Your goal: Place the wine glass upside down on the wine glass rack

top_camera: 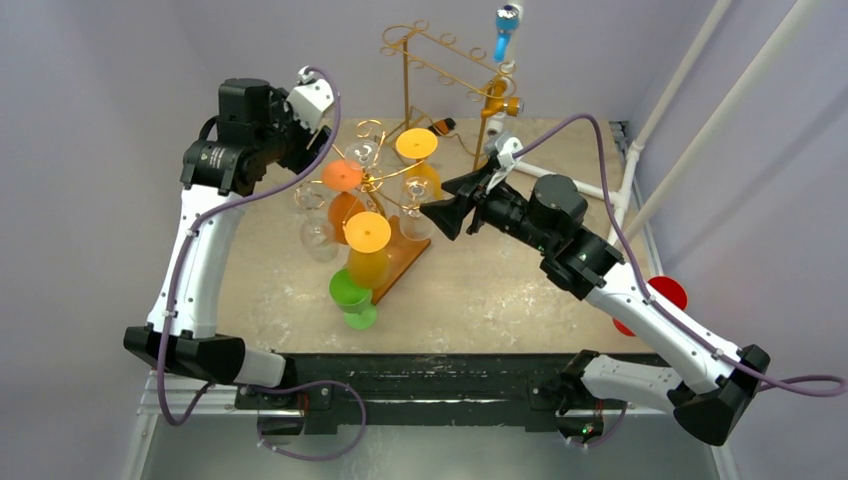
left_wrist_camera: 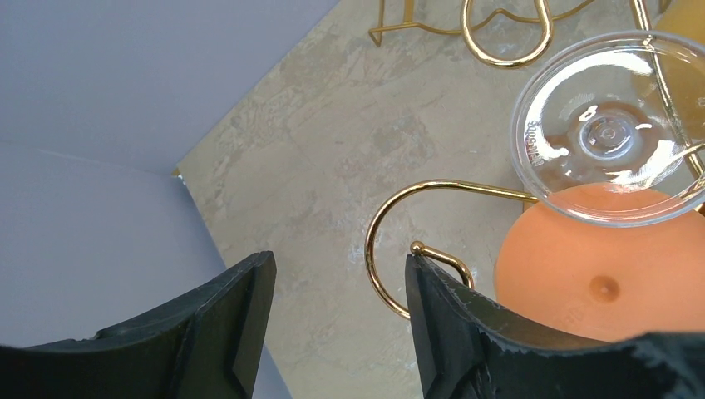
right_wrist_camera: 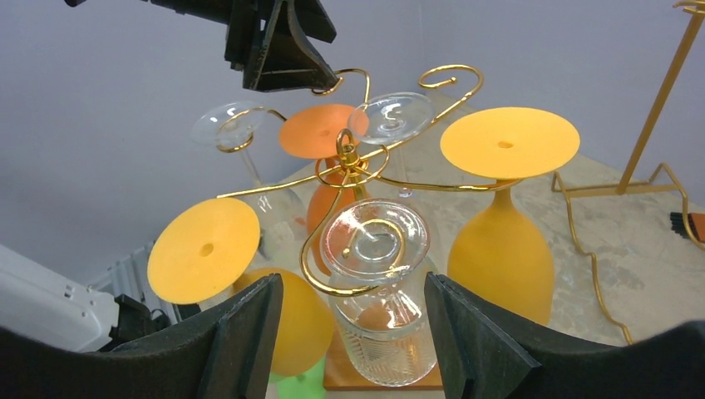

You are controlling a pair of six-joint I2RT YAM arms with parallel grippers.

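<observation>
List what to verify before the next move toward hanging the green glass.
1. Left claw open and empty: ok.
2. Right claw open and empty: ok.
3. Free hook on the rack: ok, an empty hook lies just ahead of the left claw.
4. Clear glass facing the right claw seated in its loop: ok.
5. Green glass hung: not ok, it sits low by the rack's foot.
6. Green glass upright or inverted: cannot tell.

Gold racks (right_wrist_camera: 345, 158): two, one at the table (top_camera: 500, 290) centre, one at its far edge.
Clear wine glasses (right_wrist_camera: 349, 249): three.
Yellow wine glasses (right_wrist_camera: 509, 141): two.
Orange wine glass (right_wrist_camera: 320, 133): one.
Green wine glass (top_camera: 352, 292): one.
Robot arms (top_camera: 200, 250): two.
</observation>
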